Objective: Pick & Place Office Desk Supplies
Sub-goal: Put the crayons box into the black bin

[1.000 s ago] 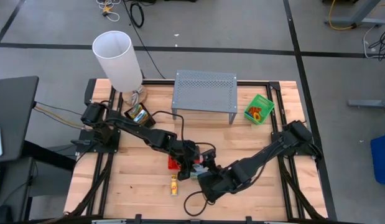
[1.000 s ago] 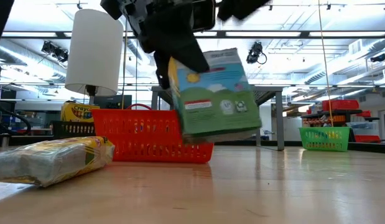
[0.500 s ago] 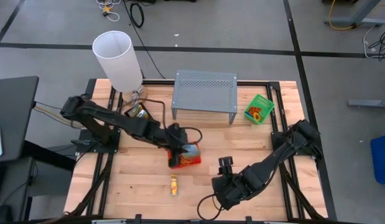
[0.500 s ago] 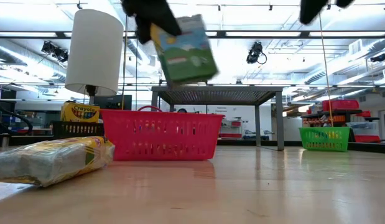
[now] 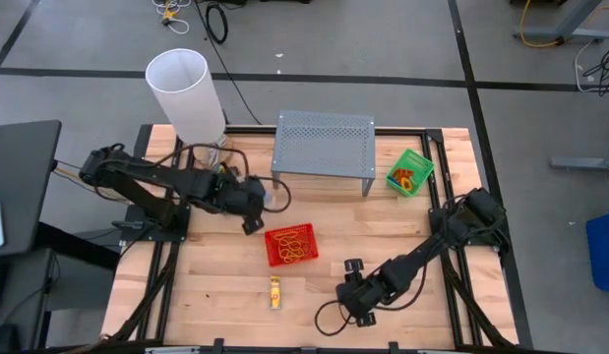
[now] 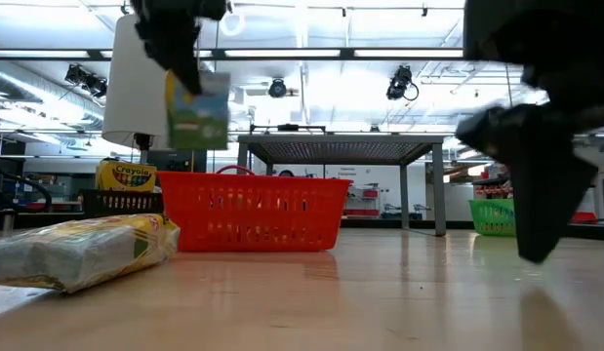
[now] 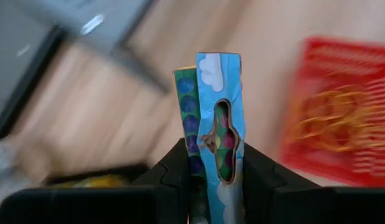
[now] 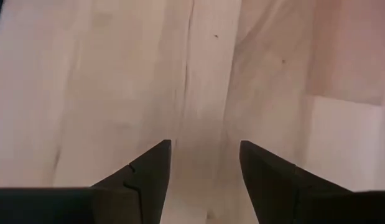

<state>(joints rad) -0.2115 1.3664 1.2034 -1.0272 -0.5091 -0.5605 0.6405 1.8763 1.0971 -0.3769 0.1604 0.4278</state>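
My left gripper is shut on a green-blue packet, high above the table between the red mesh tray and the crayon box. The packet also shows edge-on in the left wrist view. The red mesh tray stands on the table's middle with rubber bands in it. My right gripper is open and empty over bare wood near the front edge, right of the tray; it also shows in the high view. My left gripper pinches the packet between its two fingers, one on each broad face, at the packet's upper end. The fingers come from above. The packet hangs below them, nearly upright and clear of the table.
A yellow packet lies near the front edge. The crayon box sits at the far left by the white lampshade. The grey perforated stand is at the far middle, and a green mesh tray at the far right.
My left gripper has risen from the red tray and carried the packet toward the table's far left, clear of the tray. My right gripper has drawn back from the tray toward the near edge.
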